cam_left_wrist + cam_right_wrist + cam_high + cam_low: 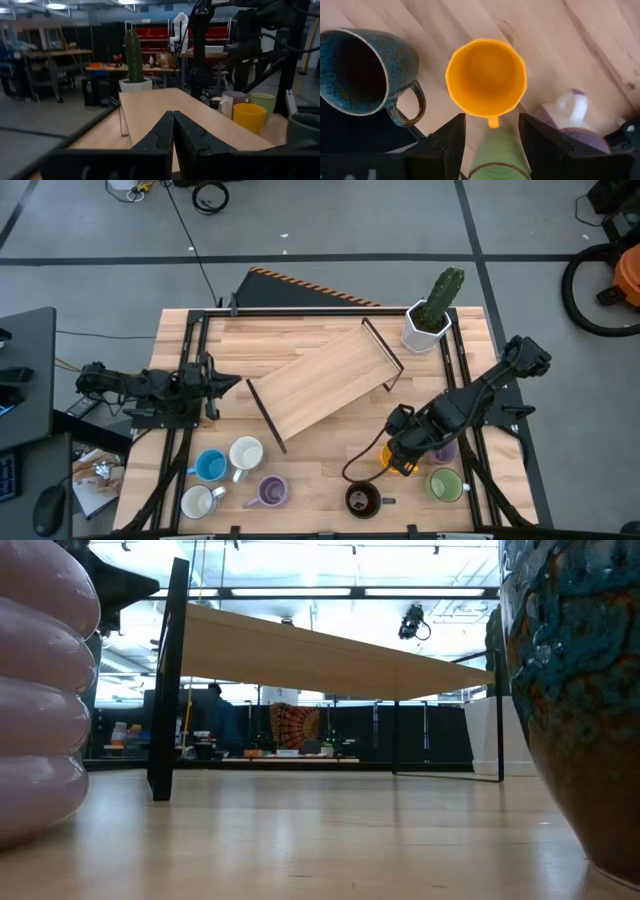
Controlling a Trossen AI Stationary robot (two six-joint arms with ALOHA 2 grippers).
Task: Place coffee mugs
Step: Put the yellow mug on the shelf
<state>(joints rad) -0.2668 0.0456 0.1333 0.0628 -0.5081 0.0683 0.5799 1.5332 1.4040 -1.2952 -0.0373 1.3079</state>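
Several coffee mugs stand on their bases along the table's near edge: blue (210, 467), two white (245, 452) (197, 502), lavender (270, 492), dark brown (362, 500) and green (445, 485). My right gripper (492, 135) hangs open, pointing down, above the orange mug (486, 76) and clear of it. The mug's handle (493, 121) shows between the fingers. Beside it stand the dark brown mug (362, 70), the green mug (500, 155) and a second lavender mug (572, 117). My left gripper (173, 135) waits shut at the table's left edge (228, 385).
A wooden shelf on black legs (325, 385) stands slantwise mid-table. A white pot with a cactus (428, 320) is at the far right corner. In the low view the lavender mug (40, 690) and the dark brown mug (580, 690) frame the shelf (330, 650).
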